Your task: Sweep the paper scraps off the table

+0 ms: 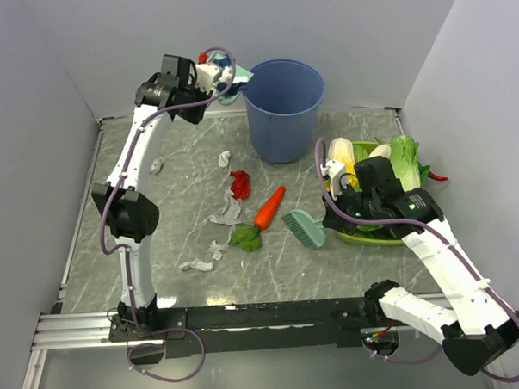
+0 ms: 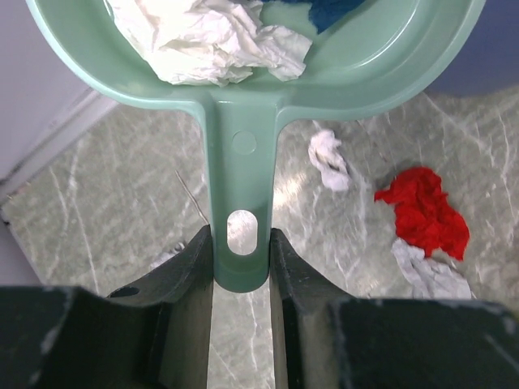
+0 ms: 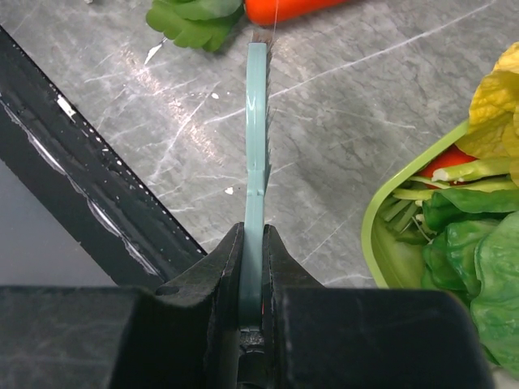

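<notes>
My left gripper (image 2: 241,251) is shut on the handle of the teal dustpan (image 2: 243,138), held up at the back next to the blue bucket (image 1: 283,107). The pan holds crumpled white paper (image 2: 207,40) and a dark blue scrap (image 2: 332,10). On the table (image 1: 289,271) below lie a red scrap (image 2: 422,211), a white scrap (image 2: 328,158) and a grey one (image 2: 430,271). More paper scraps (image 1: 226,215) sit left of the carrot (image 1: 269,208). My right gripper (image 3: 254,243) is shut on the teal brush (image 3: 256,121), whose head (image 1: 304,227) is held above the table, to the right of the carrot.
A green tray (image 1: 369,235) of vegetables stands at the right, close beside my right gripper. Grey walls enclose the table on three sides. A black rail (image 3: 89,186) runs along the near edge.
</notes>
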`<state>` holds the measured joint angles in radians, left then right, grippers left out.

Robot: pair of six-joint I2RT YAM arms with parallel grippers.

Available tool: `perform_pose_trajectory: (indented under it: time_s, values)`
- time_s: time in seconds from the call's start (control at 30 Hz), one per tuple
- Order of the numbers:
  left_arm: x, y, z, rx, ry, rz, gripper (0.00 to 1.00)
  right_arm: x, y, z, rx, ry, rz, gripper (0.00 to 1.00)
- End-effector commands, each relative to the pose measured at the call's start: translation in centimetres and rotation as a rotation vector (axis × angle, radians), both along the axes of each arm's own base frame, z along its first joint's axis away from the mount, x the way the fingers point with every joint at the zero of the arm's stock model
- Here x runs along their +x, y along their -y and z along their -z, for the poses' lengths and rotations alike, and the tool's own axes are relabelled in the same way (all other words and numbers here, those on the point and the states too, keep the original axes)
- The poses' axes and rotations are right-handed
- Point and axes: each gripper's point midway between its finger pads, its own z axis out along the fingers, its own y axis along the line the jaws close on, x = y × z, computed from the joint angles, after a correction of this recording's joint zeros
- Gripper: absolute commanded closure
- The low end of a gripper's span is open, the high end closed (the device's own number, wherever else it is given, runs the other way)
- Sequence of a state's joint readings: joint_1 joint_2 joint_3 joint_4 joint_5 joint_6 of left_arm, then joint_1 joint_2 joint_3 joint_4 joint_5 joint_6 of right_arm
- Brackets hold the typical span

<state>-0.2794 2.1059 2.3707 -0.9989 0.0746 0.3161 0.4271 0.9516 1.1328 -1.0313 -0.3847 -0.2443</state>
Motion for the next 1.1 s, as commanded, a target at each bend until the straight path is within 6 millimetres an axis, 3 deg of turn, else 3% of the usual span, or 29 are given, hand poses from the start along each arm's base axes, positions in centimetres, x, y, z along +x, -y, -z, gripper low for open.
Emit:
perform_pose_trajectory:
  time_s: [0.0,0.17,0.43,0.63,0.97,1.07]
  values:
    - [2.0,1.7,-4.6,-0.010,0.179,-0.015,0.99,0.6,-0.2,-2.4,0.049,0.098,-0.003,1.00]
    - [2.8,3.0,-4.7,0.062,0.238,-0.003,0.99,0.3,-0.7,-2.0,0.086,0.071,-0.003,1.00]
    - [6.0,3.5,-8.0,0.157,0.441,-0.060,0.99,-0.2,-1.2,-1.5,0.112,0.029,-0.008,1.00]
    - [7.6,5.3,-9.2,0.319,0.572,-0.016,0.99,0.2,-0.9,-1.7,0.117,0.040,0.009,1.00]
    - [8.6,6.3,-10.7,0.556,0.696,0.025,0.99,0.3,-0.4,-1.2,0.136,0.034,0.048,1.00]
    - [8.7,6.5,-11.9,0.608,0.745,0.035,0.99,0.3,-0.3,-1.2,0.146,0.029,0.055,1.00]
